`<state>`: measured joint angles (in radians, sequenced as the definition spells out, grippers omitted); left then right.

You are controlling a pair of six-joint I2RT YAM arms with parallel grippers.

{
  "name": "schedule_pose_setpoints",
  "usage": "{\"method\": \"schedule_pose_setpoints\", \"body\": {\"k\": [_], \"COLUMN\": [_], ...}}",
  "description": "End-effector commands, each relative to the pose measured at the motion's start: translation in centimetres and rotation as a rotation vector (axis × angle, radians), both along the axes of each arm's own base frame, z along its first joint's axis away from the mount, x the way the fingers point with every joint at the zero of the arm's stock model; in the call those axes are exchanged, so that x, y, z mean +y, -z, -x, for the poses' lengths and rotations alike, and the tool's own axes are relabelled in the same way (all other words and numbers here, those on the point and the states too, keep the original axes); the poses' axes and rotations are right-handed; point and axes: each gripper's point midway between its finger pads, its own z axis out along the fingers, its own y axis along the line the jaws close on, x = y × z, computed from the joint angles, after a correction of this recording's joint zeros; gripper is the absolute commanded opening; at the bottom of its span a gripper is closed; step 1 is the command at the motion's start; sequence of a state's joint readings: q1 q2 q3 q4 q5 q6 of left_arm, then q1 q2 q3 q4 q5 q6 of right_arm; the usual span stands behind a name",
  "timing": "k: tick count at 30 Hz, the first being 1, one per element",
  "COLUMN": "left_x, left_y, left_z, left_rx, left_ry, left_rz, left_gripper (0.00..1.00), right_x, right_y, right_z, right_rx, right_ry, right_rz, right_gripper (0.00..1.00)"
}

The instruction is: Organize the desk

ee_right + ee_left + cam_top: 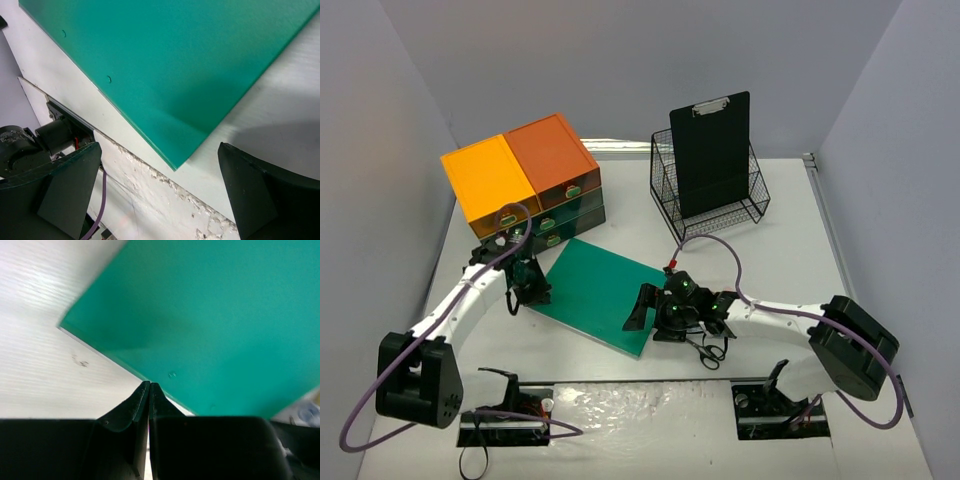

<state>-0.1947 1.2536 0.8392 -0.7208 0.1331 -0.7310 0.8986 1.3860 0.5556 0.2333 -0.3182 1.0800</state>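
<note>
Likely failure: shoving, not grasping

The left hand (150,385), clenched on nothing, sits at the left edge of the flat green rectangular board (595,290); the right hand (159,147), released wide, straddles its near corner. Flush on the large matte-white tabletop (790,250), the board could slide away.

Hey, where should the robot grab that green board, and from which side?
Probably by its near corner, coming in low from the right: the green board lies flat on the desk, thin, so only an edge can be pinched, and the open right gripper frames that corner.
</note>
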Motion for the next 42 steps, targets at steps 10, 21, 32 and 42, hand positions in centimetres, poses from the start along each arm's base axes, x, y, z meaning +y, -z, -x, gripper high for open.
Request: {"method": "schedule_pose_setpoints", "body": {"k": [10,21,32,42], "left_x": [7.2,9.8,6.4,5.2], "left_y": [0.0,2.7,6.6,7.1], "left_z": [-3.8,-5.1,-4.4,-3.5], "left_rx": [0.023,0.102,0.171,0.188], "left_ry": [-0.152,-0.192,-0.121,-0.1], "left_rz": [-0.351,-0.327,-0.137,-0.075], "left_gripper": [0.0,0.0,0.0,0.0], "right_x": [0.4,0.9,2.3,3.4], "right_y": [-2.2,-1.8,-2.3,-2.3], "right_z": [-0.2,0.3,-0.4,-0.5], "right_rx": [-0.034,-0.006,-0.018,0.004], "right_ry": [0.024,0.029,0.024,0.039], "right_rz": [-0.074,-0.119,-0.145,-0.203], "right_gripper": [1.0,1.0,1.0,1.0]}}
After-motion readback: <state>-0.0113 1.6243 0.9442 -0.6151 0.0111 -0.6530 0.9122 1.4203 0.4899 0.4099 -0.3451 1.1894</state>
